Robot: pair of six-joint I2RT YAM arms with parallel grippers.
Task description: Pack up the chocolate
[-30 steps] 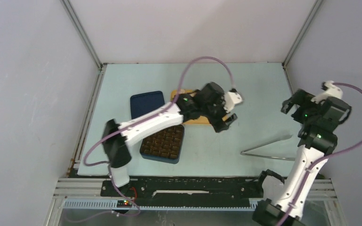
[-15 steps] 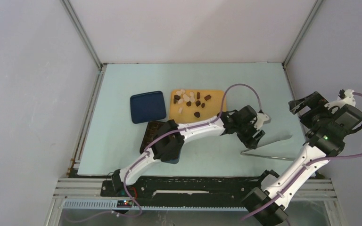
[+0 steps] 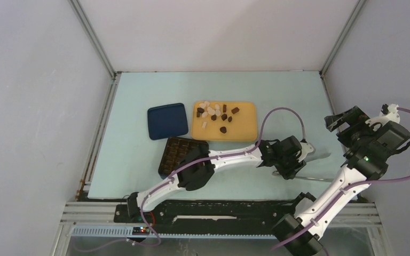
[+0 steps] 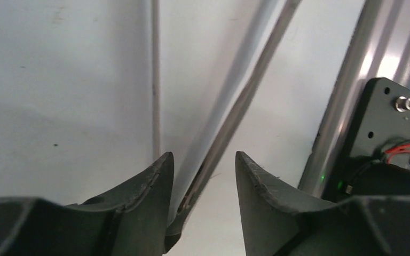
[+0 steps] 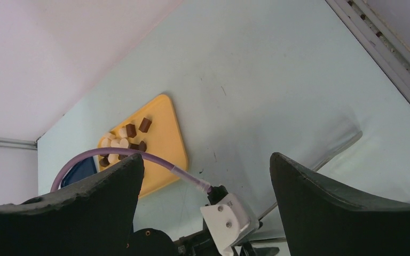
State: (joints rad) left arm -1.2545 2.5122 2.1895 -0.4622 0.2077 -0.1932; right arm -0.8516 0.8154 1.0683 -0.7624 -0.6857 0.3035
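Small cream-white and brown chocolate pieces (image 3: 215, 113) lie on the yellow rectangular tray (image 3: 244, 127). At its 9 o'clock lies the dark blue square lid (image 3: 167, 121), at 7 the brown-gridded blue box (image 3: 175, 152), at 4 the metal tongs (image 3: 320, 157).

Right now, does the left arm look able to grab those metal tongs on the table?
Probably yes. The left gripper is open, with a finger on each side of the tongs near their joined end, and nothing else sits between the fingers.
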